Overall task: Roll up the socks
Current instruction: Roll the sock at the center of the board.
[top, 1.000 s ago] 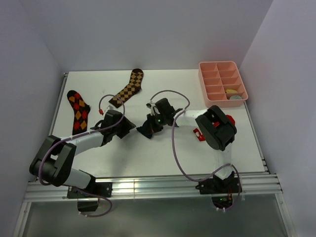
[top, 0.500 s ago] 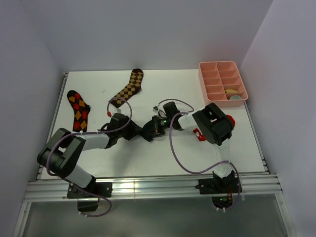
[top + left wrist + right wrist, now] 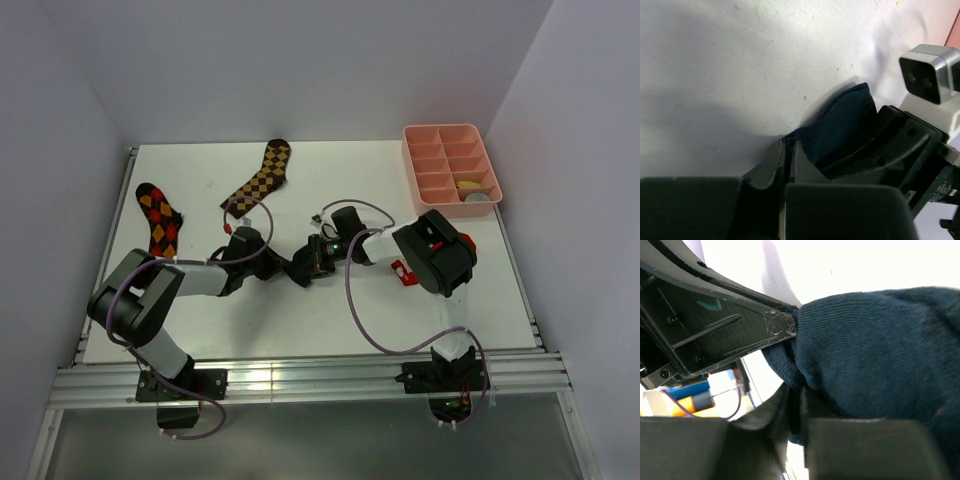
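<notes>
**Item:** navy sock (image 3: 865, 350). Dark navy, plain, fine ribbed knit, unpatterned, bunched into a thick soft fold.

**Location:** it lay on the white table (image 3: 300, 320), about mid-table and slightly left of centre, between the two grippers.

**Left gripper** (image 3: 786, 162): fingers clenched on the sock's edge.

**Right gripper** (image 3: 799, 415): fingers pinched close on a fold of the same sock. The two grippers met tip to tip, low over the surface.

**Also present:**
- Brown checkered sock (image 3: 258, 180), far side, left of centre, lying flat.
- Black argyle sock (image 3: 160, 222), left edge, lying flat.
- Pink tray (image 3: 440, 128), far right corner, divided into compartments.
</notes>
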Tool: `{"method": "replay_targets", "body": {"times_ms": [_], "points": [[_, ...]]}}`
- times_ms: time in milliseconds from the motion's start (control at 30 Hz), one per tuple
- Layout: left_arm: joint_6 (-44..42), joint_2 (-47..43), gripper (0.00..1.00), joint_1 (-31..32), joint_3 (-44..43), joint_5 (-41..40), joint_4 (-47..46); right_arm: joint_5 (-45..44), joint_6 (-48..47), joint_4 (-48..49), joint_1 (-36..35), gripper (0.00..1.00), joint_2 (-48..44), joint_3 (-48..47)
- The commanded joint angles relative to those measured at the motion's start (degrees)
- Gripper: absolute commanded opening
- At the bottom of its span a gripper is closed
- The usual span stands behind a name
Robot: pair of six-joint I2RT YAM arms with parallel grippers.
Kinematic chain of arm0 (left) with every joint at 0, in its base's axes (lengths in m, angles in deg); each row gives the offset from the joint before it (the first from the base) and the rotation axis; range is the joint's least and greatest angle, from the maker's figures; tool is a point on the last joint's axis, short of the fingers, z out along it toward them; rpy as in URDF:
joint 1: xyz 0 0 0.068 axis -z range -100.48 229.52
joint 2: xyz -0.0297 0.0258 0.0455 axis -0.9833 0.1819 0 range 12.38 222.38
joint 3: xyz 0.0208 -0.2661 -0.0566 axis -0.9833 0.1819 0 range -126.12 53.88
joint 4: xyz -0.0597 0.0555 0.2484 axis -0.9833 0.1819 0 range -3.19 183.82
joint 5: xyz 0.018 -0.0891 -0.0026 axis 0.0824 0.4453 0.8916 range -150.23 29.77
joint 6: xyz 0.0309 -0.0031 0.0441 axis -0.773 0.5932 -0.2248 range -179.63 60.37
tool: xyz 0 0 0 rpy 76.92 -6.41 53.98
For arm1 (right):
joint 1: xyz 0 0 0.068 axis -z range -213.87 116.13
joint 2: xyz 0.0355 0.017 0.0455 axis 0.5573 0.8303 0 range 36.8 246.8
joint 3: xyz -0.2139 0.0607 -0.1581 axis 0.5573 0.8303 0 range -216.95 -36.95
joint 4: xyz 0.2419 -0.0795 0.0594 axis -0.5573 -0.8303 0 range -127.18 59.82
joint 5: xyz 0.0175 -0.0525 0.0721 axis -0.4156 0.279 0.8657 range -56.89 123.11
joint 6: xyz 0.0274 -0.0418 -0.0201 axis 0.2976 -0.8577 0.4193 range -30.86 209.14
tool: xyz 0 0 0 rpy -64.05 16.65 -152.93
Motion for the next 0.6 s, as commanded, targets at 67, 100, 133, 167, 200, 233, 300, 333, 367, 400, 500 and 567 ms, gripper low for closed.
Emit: {"method": "replay_targets", "body": {"times_ms": [67, 100, 133, 167, 200, 233, 300, 333, 367, 400, 500, 567], "points": [[-2.71, 0.31, 0.0, 0.85, -2.03, -1.87, 6.21, -8.92, -8.77, -11.34, 0.21, 0.28, -7.87, -0.68], [-2.97, 0.31, 0.0, 0.85, -2.47, -2.58, 7.1, -10.24, -9.48, -11.62, 0.13, 0.33, -9.37, -0.5], [-3.41, 0.31, 0.0, 0.85, -2.91, -2.93, 8.16, -11.47, -11.23, -12.06, 0.12, 0.34, -10.87, -0.15], [-3.59, 0.22, 0.0, 0.85, -3.96, -3.28, 9.21, -12.61, -12.2, -13.28, 0.12, 0.35, -13.75, -0.15], [-4.02, 0.31, 0.0, 0.85, -4.23, -3.55, 10.53, -15.24, -13.26, -13.73, -0.05, 0.37, -15.17, 0.46], [-4.29, 0.22, 0.0, 0.85, -4.58, -3.55, 11.15, -16.57, -15.35, -14.17, -0.49, 0.37, -16.49, 0.81], [-4.64, 0.31, 0.0, 1.03, -5.55, -3.55, 12.55, -20.6, -18.17, -14.61, -1.28, 0.37, -19.84, 2.21], [-4.82, 0.13, 0.0, 1.03, -5.81, -3.55, 12.91, -22.1, -19.06, -14.53, -2.33, 0.37, -20.72, 2.66], [-5.08, 0.13, 0.0, 1.2, -6.16, -3.55, 13.43, -24.21, -19.85, -14.61, -3.03, 0.37, -22.55, 3.18], [-5.52, 0.13, 0.0, 1.29, -6.77, -3.55, 13.96, -26.49, -20.73, -14.53, -3.91, 0.37, -23.53, 4.23], [-6.14, 0.31, 0.0, 1.64, -8.18, -5.48, 15.9, -35.28, -24.59, -12.16, -8.56, 0.37, -27.31, 6.69], [-6.58, 0.48, 0.0, 1.73, -8.89, -5.48, 16.6, -40.8, -26.18, -9.71, -12.33, 0.37, -28.98, 7.75]]}}
